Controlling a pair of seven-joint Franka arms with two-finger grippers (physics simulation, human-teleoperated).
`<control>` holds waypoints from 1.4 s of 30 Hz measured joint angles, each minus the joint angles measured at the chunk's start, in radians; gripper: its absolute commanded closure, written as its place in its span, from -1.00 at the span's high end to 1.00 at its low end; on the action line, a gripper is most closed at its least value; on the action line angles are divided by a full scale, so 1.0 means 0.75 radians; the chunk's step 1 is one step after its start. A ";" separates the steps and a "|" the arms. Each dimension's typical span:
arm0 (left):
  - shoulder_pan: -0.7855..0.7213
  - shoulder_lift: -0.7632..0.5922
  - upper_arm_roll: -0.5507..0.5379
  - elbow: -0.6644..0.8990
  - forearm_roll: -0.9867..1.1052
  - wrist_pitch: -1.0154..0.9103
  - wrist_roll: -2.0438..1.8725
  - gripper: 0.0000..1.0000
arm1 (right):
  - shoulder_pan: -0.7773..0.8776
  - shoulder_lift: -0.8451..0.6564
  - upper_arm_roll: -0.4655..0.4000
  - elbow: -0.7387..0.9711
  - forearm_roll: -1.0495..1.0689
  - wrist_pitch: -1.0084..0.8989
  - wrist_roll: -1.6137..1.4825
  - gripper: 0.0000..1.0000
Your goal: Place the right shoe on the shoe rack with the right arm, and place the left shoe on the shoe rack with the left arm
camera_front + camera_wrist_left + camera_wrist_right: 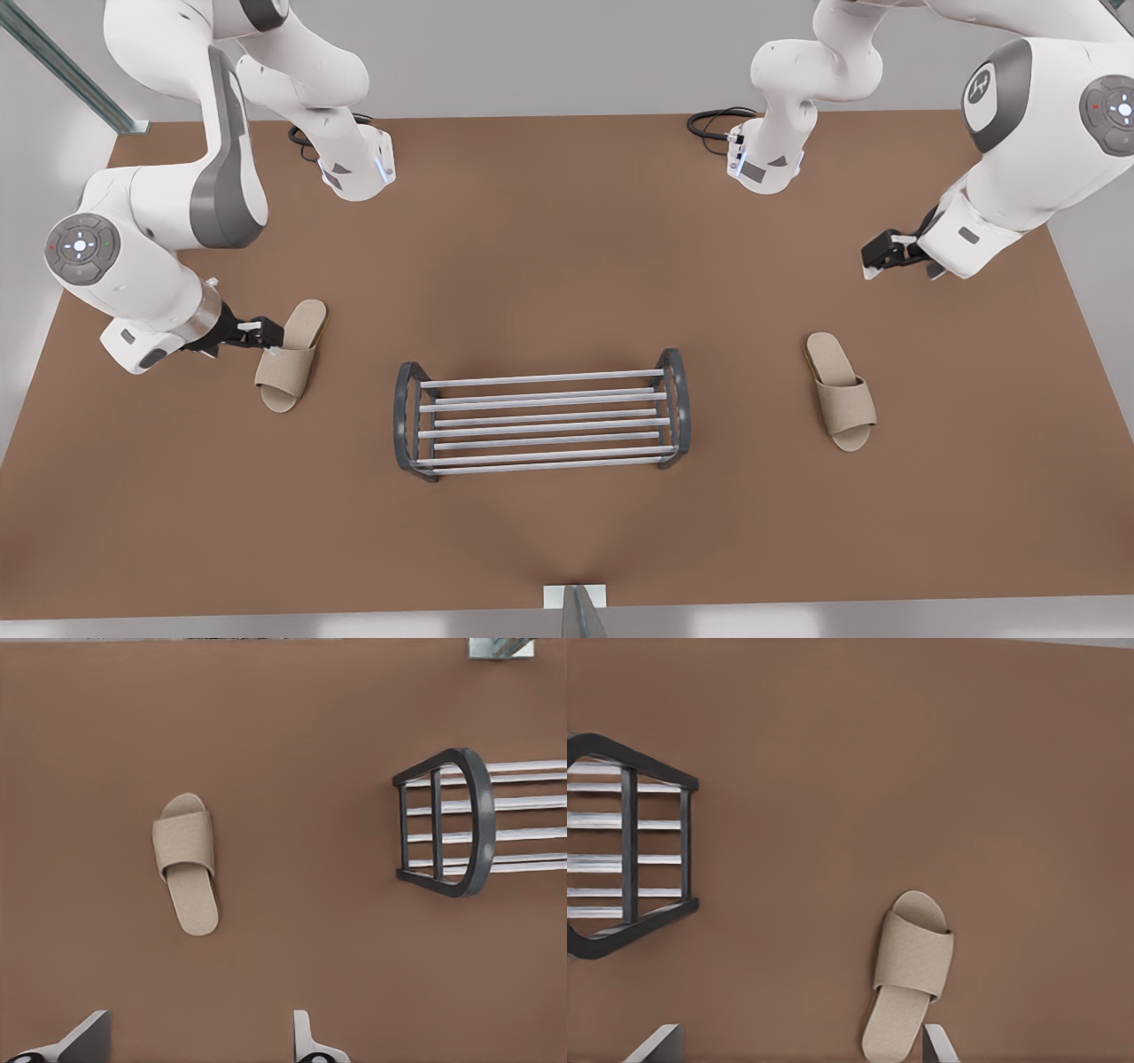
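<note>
The shoe rack (540,379), with dark arched ends and silver bars, stands mid-table; one end frame (478,824) appears in the left wrist view, the other end frame (620,753) in the right wrist view. A beige slipper (291,354) lies at the front view's left, and my right gripper (266,335) stands open close beside it. In the right wrist view that slipper's (908,983) heel lies between the fingers, near one fingertip (935,1041). Another beige slipper (842,390) (186,864) lies at the front view's right. My left gripper (877,261) is open and well away from it.
Brown table (567,266) with both arm bases at the back and a black cable coil (718,120) beside one. A metal post (576,607) stands at the near edge. Wide bare floor separates each slipper from the rack.
</note>
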 measured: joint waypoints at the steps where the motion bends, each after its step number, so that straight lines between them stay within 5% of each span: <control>1: 0.000 0.000 0.000 0.000 0.000 0.007 -0.002 1.00 | -0.002 0.000 0.000 0.000 0.001 -0.006 0.000 1.00; 4: -0.076 0.037 -0.004 0.026 0.106 -0.041 -0.009 1.00 | -0.003 0.027 0.000 -0.001 0.004 -0.023 0.002 1.00; 5: -0.259 0.128 -0.002 0.029 0.277 -0.137 -0.025 1.00 | -0.004 0.071 -0.001 0.001 0.005 -0.027 0.002 1.00; 8: -1.209 0.444 -0.014 -0.114 0.798 -0.433 -0.093 1.00 | -0.065 0.189 -0.002 -0.067 0.003 0.001 0.003 1.00; 11: -1.460 0.424 -0.016 -0.619 1.082 -0.533 -0.232 1.00 | -0.128 0.054 0.001 -0.431 -0.001 0.127 0.000 1.00; 17: -1.391 0.236 0.201 -1.303 1.362 0.237 -0.978 1.00 | -0.248 -0.140 0.003 -0.927 0.025 0.509 -0.045 1.00; 26: -1.363 0.169 0.526 -1.701 2.226 0.893 -2.525 1.00 | -0.382 -0.082 0.004 -1.091 0.111 1.132 -0.254 1.00; 30: -1.252 0.255 0.686 -1.730 2.529 1.056 -3.019 1.00 | -0.424 -0.105 0.004 -1.183 0.132 1.232 -0.343 1.00; 42: -0.792 0.480 0.690 -1.484 3.257 1.381 -3.747 1.00 | -0.510 -0.122 0.002 -1.270 0.089 1.358 -0.524 1.00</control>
